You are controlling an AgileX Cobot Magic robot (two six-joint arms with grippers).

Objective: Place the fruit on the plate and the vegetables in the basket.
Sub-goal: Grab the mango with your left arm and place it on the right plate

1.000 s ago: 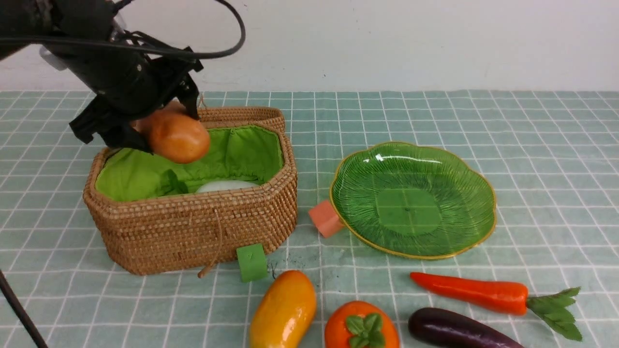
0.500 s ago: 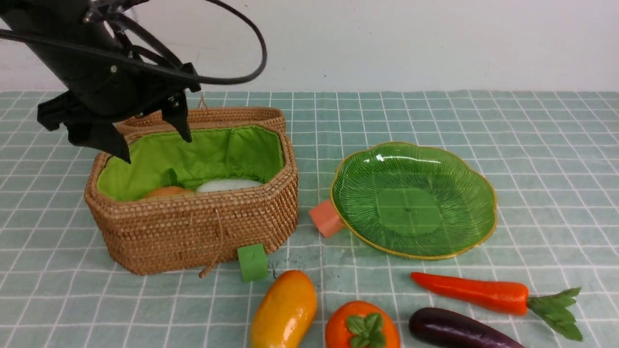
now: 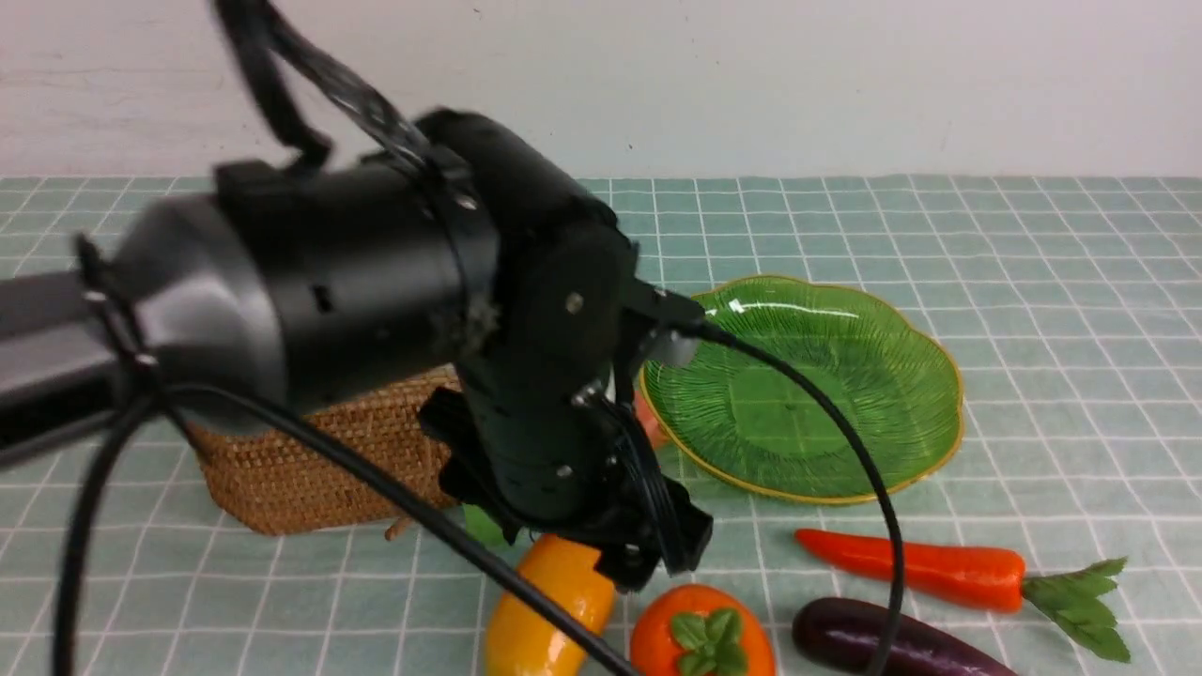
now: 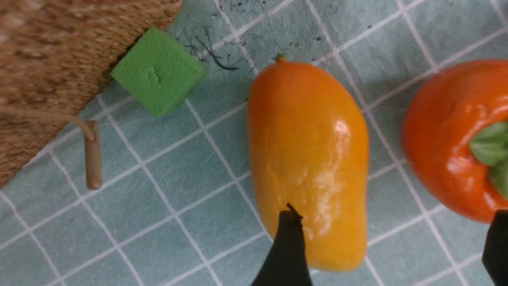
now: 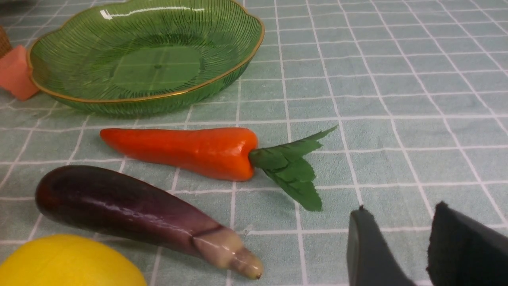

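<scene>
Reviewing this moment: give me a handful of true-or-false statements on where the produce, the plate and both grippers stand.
1. The green glass plate holds a fruit. False: it is empty.
2. The left gripper is open above the mango, gripping nothing. True.
3. The carrot lies in the wicker basket. False: it lies on the tablecloth beside the eggplant.
4. A green cube sits close to the wicker basket. True.
5. The right gripper holds the lemon. False: it holds nothing; the lemon lies on the tablecloth.
</scene>
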